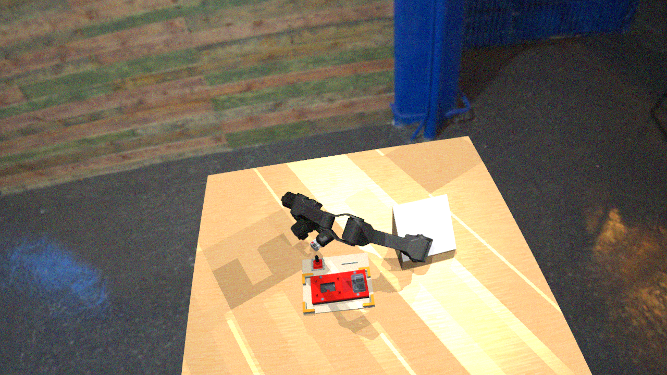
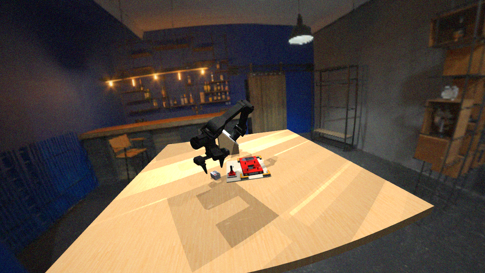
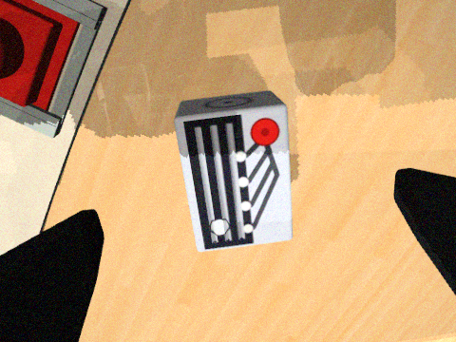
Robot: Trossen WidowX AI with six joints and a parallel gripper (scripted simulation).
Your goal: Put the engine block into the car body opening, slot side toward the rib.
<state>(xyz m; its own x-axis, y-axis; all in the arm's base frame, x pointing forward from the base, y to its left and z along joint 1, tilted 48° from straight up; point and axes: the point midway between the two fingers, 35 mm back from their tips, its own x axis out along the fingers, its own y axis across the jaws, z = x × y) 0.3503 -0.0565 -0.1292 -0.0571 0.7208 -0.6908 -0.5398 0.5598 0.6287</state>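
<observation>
Pale wood with a fine straight grain makes up the table (image 2: pixel 305 203), a broad slab crossed by lighter strips and angular patches of shadow. On it, toward the far side, stands a plain white box (image 1: pixel 427 223) with flat, unmarked faces; the arm's base sits against its near corner. The arm (image 1: pixel 368 233) itself is matte black, built of blocky, faceted links, and reaches from the box out over the table.

Near the table's middle lies a flat, pale grey base plate (image 1: pixel 310 267) with orange corner brackets. The car body (image 1: pixel 337 286) rests on this plate: a glossy red rectangular slab with a dark, stepped rectangular opening on one half and a greyish, rounded window-like panel on the other. Beside it, on the same plate, a small red square holds an upright black peg (image 1: pixel 317 259).

The engine block (image 3: pixel 236 167) sits on the bare wood, just beside the plate's edge and apart from the car body. It is a small boxy piece, light grey on top with a darker grey end face. Its upper face carries black parallel bars, slanted black lines, a row of small white dots and one round red disc at a corner.

The gripper (image 2: pixel 211 162) hangs above the block with its jaws spread wide and nothing between them. In the wrist view the two black, wedge-shaped fingertips flank the block on either side, well clear of it.
</observation>
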